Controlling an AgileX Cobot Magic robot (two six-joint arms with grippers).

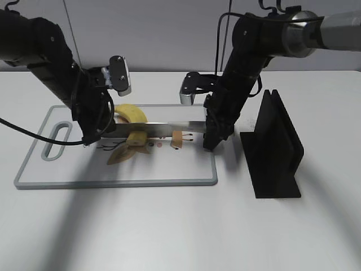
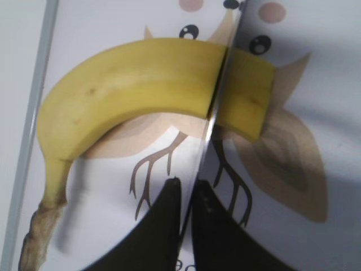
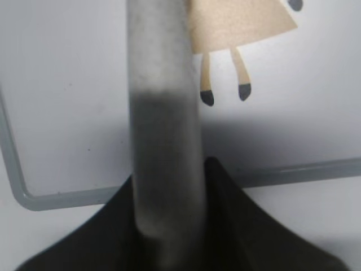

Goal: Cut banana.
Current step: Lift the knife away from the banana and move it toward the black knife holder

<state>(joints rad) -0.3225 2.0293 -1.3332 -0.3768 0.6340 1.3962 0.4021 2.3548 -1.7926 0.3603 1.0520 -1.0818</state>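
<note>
— One banana (image 2: 130, 84) on the board, is it?

— Yes, lying on the cutting board (image 1: 169, 172), over the printed cartoon figures. The knife (image 1: 163, 130) blade stands edge-down in it, near the blunt end, so a short piece (image 2: 248, 93) sits on the near side of the blade and the long curved part with the stem on the far side. The two parts touch the blade on either side.

— Who has the knife?

— Both. The right claw (image 1: 211, 141) is clamped on the handle at the board's right edge; the wrist view there shows the handle running up between the dark fingers (image 3: 237, 226). The left claw (image 2: 186, 226) is closed to a thin slit with the blade's tip end pinched between its fingers.

— Anything that holds things?

— A black knife stand (image 1: 276, 147) on the white worktop (image 1: 180, 231), just right of the board, upright, apart from the claw. Its slot carries nothing visible.
</note>
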